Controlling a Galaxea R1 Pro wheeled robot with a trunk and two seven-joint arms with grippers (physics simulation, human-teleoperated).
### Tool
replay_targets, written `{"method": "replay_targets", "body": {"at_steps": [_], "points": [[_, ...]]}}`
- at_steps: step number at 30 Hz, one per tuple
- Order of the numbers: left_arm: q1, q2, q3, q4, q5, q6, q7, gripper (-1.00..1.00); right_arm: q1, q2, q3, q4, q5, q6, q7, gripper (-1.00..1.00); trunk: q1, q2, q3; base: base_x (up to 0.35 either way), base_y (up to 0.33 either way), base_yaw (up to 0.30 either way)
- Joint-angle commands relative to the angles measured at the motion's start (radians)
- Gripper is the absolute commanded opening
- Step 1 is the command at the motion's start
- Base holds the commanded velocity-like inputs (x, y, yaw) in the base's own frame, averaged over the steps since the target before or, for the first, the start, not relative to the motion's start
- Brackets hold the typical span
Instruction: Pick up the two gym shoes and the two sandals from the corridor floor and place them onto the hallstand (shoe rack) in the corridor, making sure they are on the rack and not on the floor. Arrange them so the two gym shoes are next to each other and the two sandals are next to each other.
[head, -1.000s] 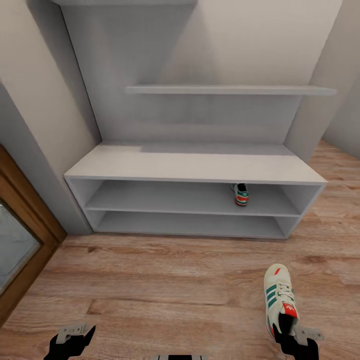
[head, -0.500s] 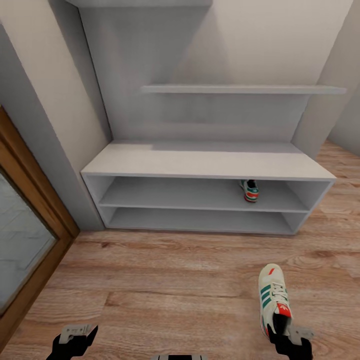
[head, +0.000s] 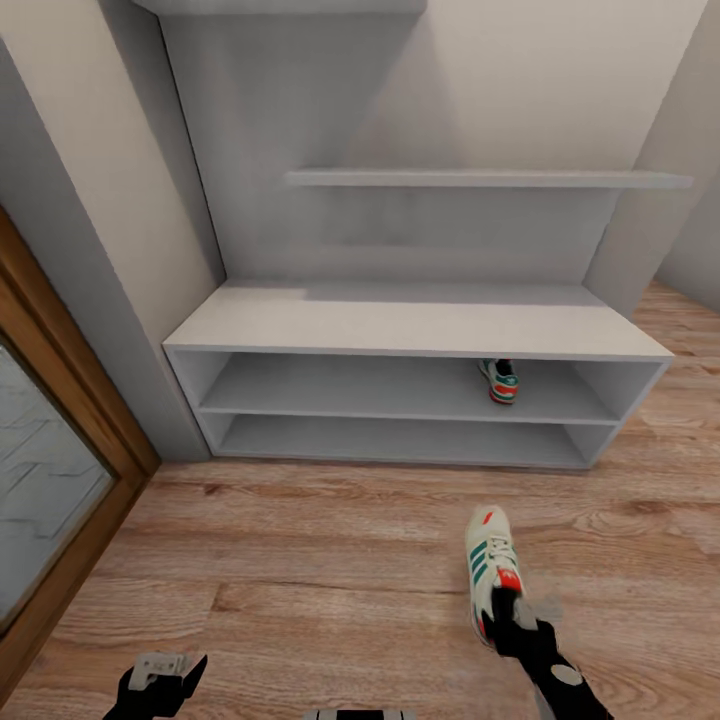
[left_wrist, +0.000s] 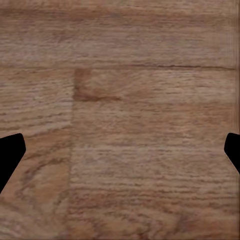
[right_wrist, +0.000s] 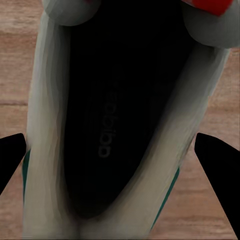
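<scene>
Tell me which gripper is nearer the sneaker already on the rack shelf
Right. The right gripper holds the other sneaker almost straight before the shelved sneaker; the left gripper is farther left.

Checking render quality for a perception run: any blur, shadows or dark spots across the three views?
Head view: sharp, soft even light, a faint shadow band along the back of the hallstand bench top, no glare. Left wrist view: floor grain soft, slightly blurred. Right wrist view: gym shoe very close and smeared, its inside nearly black, insole lettering barely legible.
</scene>
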Motion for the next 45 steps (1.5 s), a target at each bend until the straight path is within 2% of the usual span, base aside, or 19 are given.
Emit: {"method": "replay_targets", "body": {"at_steps": [1,2,3,4,6,7,9,11,13,14,17,20,25,30,34,45], "points": [[-0.001,0.000,0.008,0.001,-0.008,-0.006,-0.006,1.00,-0.003,0.011,-0.008,-0.036,0.013,0.044,0.007,-1.00,0.000,0.000,-0.001,0.000,0.000,0.000],[-0.001,0.000,0.007,0.003,-0.008,-0.008,-0.007,1.00,-0.009,0.029,-0.007,-0.112,0.022,0.133,0.007,-1.00,0.000,0.000,-0.001,0.000,0.000,0.000],[-0.001,0.000,0.007,0.003,-0.009,-0.009,-0.008,1.00,-0.013,0.037,-0.005,-0.150,0.027,0.175,0.008,-1.00,0.000,0.000,-0.001,0.000,0.000,0.000],[-0.001,0.000,0.006,0.004,-0.009,-0.010,-0.008,1.00,-0.021,0.051,0.002,-0.223,0.040,0.255,0.008,-1.00,0.000,0.000,-0.001,0.000,0.000,0.000],[-0.001,0.000,0.005,0.004,-0.009,-0.011,-0.009,1.00,-0.029,0.062,0.020,-0.289,0.055,0.327,0.008,-1.00,0.000,0.000,-0.001,0.000,0.000,0.000],[-0.001,0.000,0.001,0.005,-0.009,-0.011,-0.009,1.00,-0.039,0.070,0.045,-0.347,0.070,0.391,0.007,-1.00,0.000,0.000,-0.001,0.000,0.000,0.000],[-0.001,0.000,-0.006,0.005,-0.009,-0.011,-0.009,1.00,-0.060,0.076,0.087,-0.415,0.090,0.468,0.006,-1.00,0.000,0.000,-0.001,0.000,0.000,0.000],[-0.001,0.000,-0.011,0.006,-0.008,-0.010,-0.009,1.00,-0.106,0.080,0.126,-0.476,0.105,0.560,0.006,-1.00,0.000,0.000,-0.001,0.000,0.000,0.000],[-0.001,0.000,-0.012,0.006,-0.008,-0.009,-0.009,1.00,-0.145,0.082,0.137,-0.494,0.110,0.611,0.005,-1.00,0.000,0.000,-0.001,0.000,0.000,0.000],[-0.001,0.000,-0.013,0.006,-0.007,-0.009,-0.009,1.00,-0.186,0.082,0.142,-0.505,0.112,0.649,0.006,-1.00,0.000,0.000,-0.001,0.000,0.000,0.000],[-0.001,0.000,-0.014,0.007,-0.006,-0.009,-0.010,1.00,-0.233,0.081,0.144,-0.547,0.114,0.697,0.006,-1.00,0.000,0.000,-0.001,0.000,0.000,0.000],[0.001,0.002,-0.011,0.006,-0.001,-0.013,-0.008,1.00,-0.249,0.068,0.139,-0.562,0.116,0.713,0.006,-1.00,0.000,0.000,-0.001,0.000,0.000,0.000],[0.005,0.001,-0.014,0.006,-0.002,-0.013,-0.004,1.00,-0.255,0.075,0.139,-0.574,0.116,0.702,0.005,-1.00,0.000,0.000,-0.001,0.000,0.000,0.000],[0.006,0.000,-0.016,0.006,-0.003,-0.013,0.000,1.00,-0.256,0.054,0.138,-0.572,0.116,0.690,0.004,-1.00,0.000,0.000,-0.001,0.000,0.000,0.000],[0.007,0.000,-0.016,0.006,-0.003,-0.013,0.002,1.00,-0.256,0.049,0.138,-0.574,0.116,0.689,0.002,-1.00,0.000,0.000,-0.001,0.000,0.000,0.000],[0.007,-0.002,-0.017,0.008,-0.003,-0.013,0.003,1.00,-0.257,0.047,0.143,-0.602,0.105,0.687,-0.059,-1.00,0.000,0.000,-0.001,0.000,0.000,0.000]]}}
